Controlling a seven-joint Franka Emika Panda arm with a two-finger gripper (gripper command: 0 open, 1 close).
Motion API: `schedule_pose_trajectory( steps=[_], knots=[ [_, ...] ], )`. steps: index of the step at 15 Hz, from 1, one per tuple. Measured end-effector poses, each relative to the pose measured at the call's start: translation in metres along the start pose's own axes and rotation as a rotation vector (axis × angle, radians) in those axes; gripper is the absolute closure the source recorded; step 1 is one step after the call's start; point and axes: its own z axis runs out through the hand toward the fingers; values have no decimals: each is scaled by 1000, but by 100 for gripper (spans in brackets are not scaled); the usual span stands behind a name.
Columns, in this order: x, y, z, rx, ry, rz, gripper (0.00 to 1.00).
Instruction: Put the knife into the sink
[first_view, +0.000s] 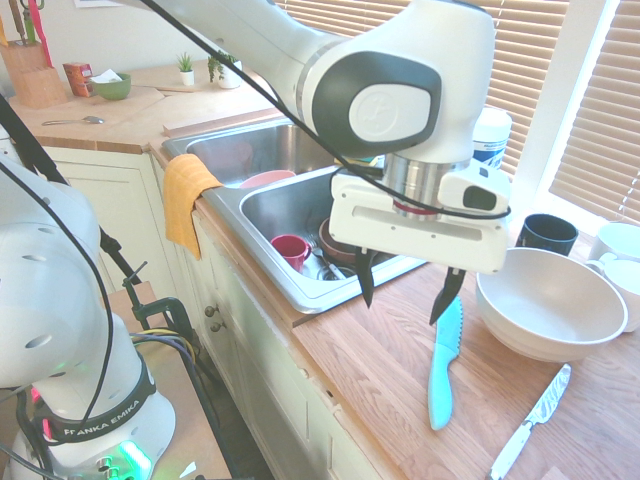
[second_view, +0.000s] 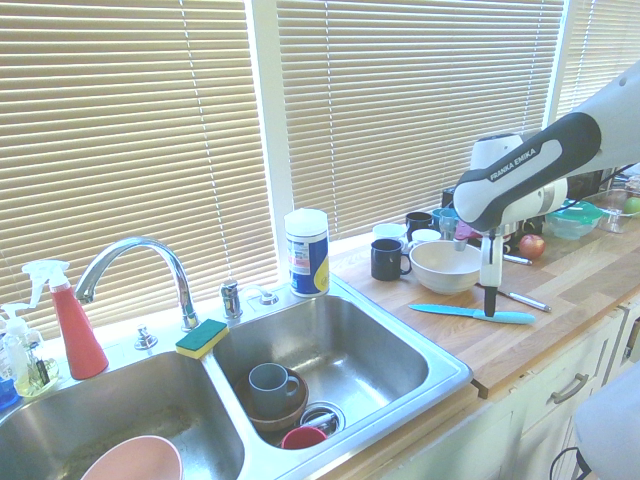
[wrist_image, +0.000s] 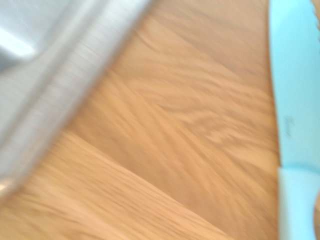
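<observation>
Wooden counter (first_view: 380, 370): 1 large white bowl (first_view: 550, 303); 1 silver knife with white handle (first_view: 530, 420), lying flat near the bowl; 1 black mug (second_view: 386, 259); 1 red apple (second_view: 532, 245). Ledge behind the basins: 1 white canister with blue-and-yellow label (second_view: 307, 252), upright; 1 yellow-green sponge (second_view: 202, 338); 1 red spray bottle (second_view: 70, 320). Front edge: 1 orange cloth (first_view: 185, 195), draped. Far counter: 1 green bowl (first_view: 110, 86); 1 spoon (first_view: 75, 121); 1 knife block (first_view: 30, 70).
</observation>
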Motion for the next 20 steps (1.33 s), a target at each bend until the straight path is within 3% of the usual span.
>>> schedule_pose_trajectory(
  steps=[8,9,20],
  knots=[
    [25,0,50,-7,19,56,0],
    [26,1,51,-2,18,64,100],
    [29,9,62,28,9,102,100]
  ],
)
